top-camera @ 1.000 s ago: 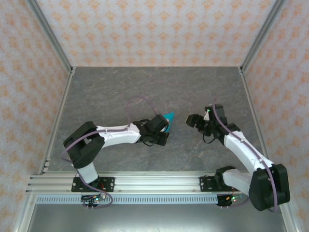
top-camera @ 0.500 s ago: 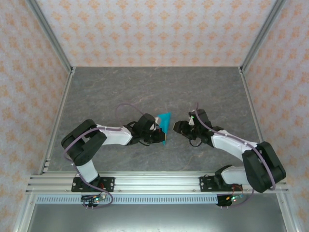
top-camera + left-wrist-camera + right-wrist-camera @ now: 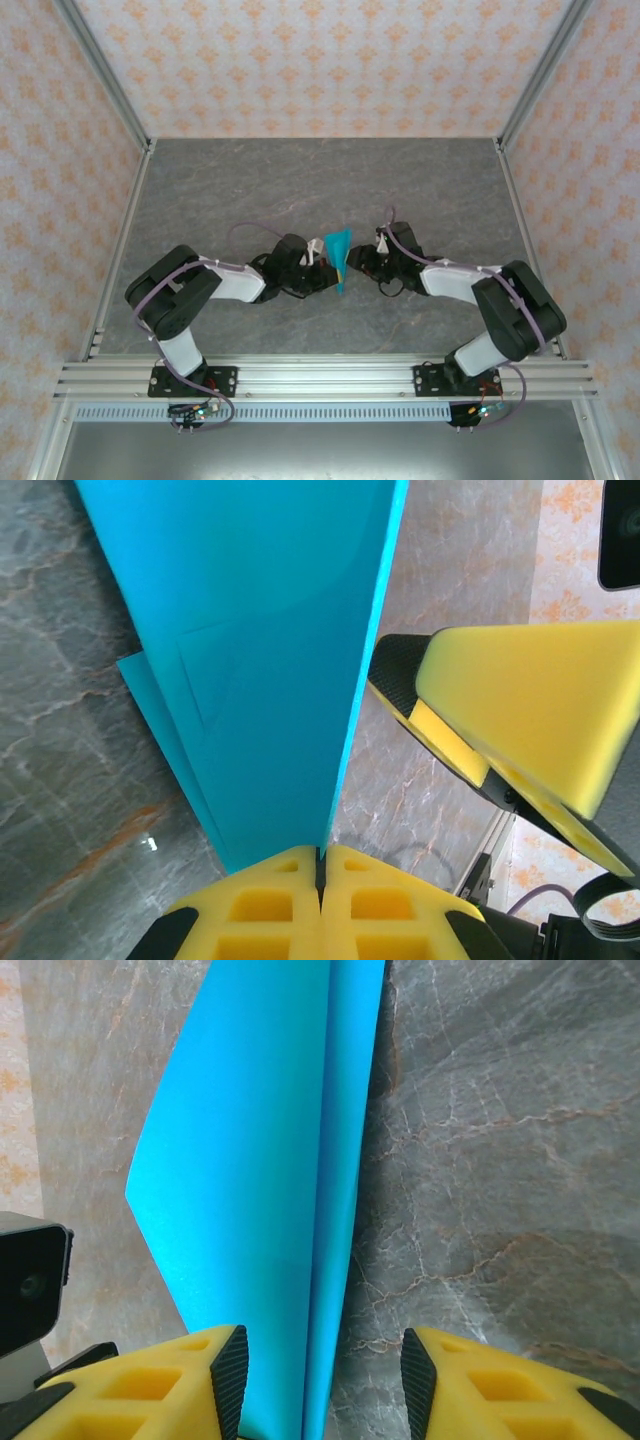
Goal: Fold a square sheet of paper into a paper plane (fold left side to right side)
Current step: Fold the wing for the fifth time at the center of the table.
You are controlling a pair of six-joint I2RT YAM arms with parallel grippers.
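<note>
The paper plane (image 3: 339,255) is near the middle of the tabletop (image 3: 300,180), a little toward the near edge. It is held on edge, with its narrow point aimed at the near edge. The left tool (image 3: 326,274) is clamped on it: in the left wrist view its yellow jaws are pressed together on the fold at the plane's lower end, and the cyan sheet fans out beyond them. Whether the paper touches the tabletop cannot be told.

A second ago the right tool (image 3: 362,262) was well apart from the plane, toward the right edge. Half a second ago it was nearer, and now it is right against the plane's right side. Its jaws stand spread, and in the right wrist view the plane runs up between them without being pinched.

The left tool has turned nearly in place, and the plane has gone with it. More of the cyan surface shows than a second ago, when only a tip peeked past the tool.
</note>
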